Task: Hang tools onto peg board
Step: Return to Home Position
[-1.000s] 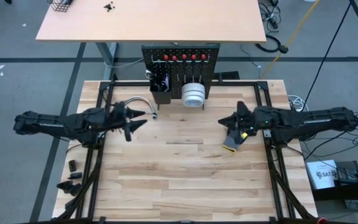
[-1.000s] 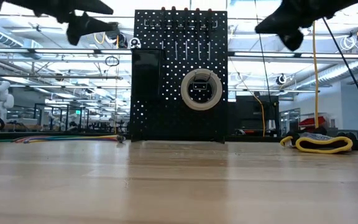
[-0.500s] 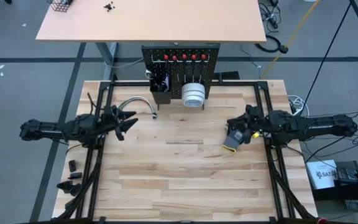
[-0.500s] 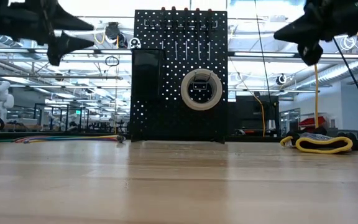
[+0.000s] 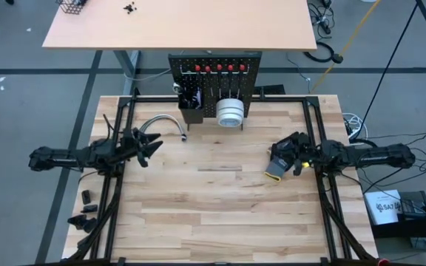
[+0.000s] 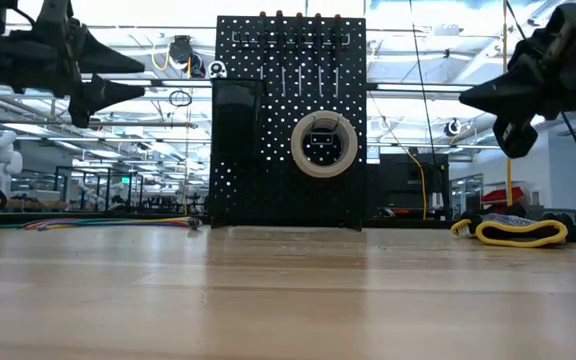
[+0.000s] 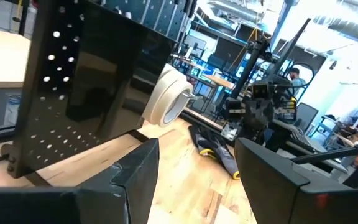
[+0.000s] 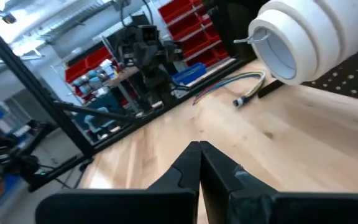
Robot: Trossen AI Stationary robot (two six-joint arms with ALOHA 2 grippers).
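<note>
Black left fingers (image 7: 135,180) apart, pulled back | right fingers (image 8: 179,177) closed, pulled back

The peg board (image 6: 308,200) stands upright at the table's far edge, a black perforated panel. A stack of white tape rolls (image 6: 323,144) hangs on a wire hook (image 8: 248,41) near its middle, jutting forward. A row of red-handled screwdrivers (image 5: 213,68) lines its top, shafts down. A small black bin (image 5: 191,100) hangs beside the rolls, toward the left arm's side.
</note>
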